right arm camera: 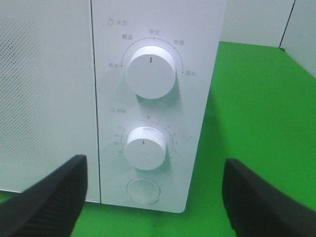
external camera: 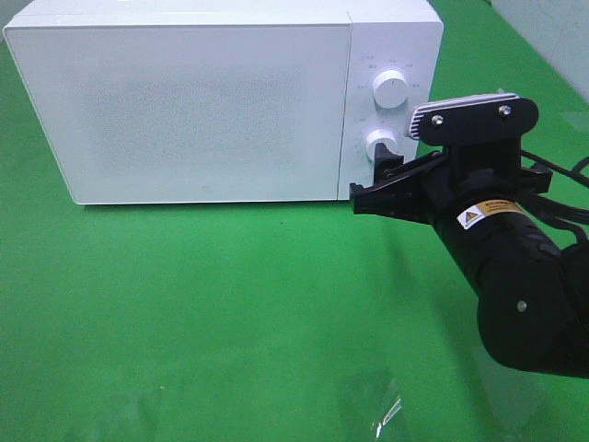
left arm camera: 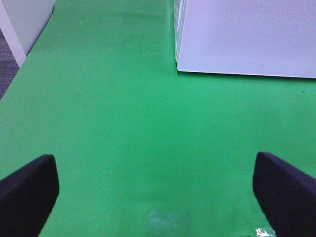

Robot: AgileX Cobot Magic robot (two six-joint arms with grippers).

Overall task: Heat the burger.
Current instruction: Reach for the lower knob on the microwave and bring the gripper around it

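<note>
The burger is out of view. A white microwave [external camera: 184, 101] stands at the back of the green table with its door closed. My right gripper [external camera: 386, 162] is open and held just in front of the control panel, level with the lower dial [external camera: 379, 145]. In the right wrist view the lower dial [right arm camera: 144, 147] sits between and beyond the fingers of the right gripper [right arm camera: 153, 197], apart from them, with the upper dial [right arm camera: 150, 72] above it. My left gripper [left arm camera: 155, 197] is open over bare green cloth, short of the microwave's front corner [left arm camera: 247, 34].
A round button [right arm camera: 143, 191] sits under the lower dial. A small patch of clear glossy film [external camera: 386, 410] lies on the cloth near the front edge. Black cables [external camera: 571, 175] trail behind the right arm. The table's left edge [left arm camera: 15, 64] shows in the left wrist view.
</note>
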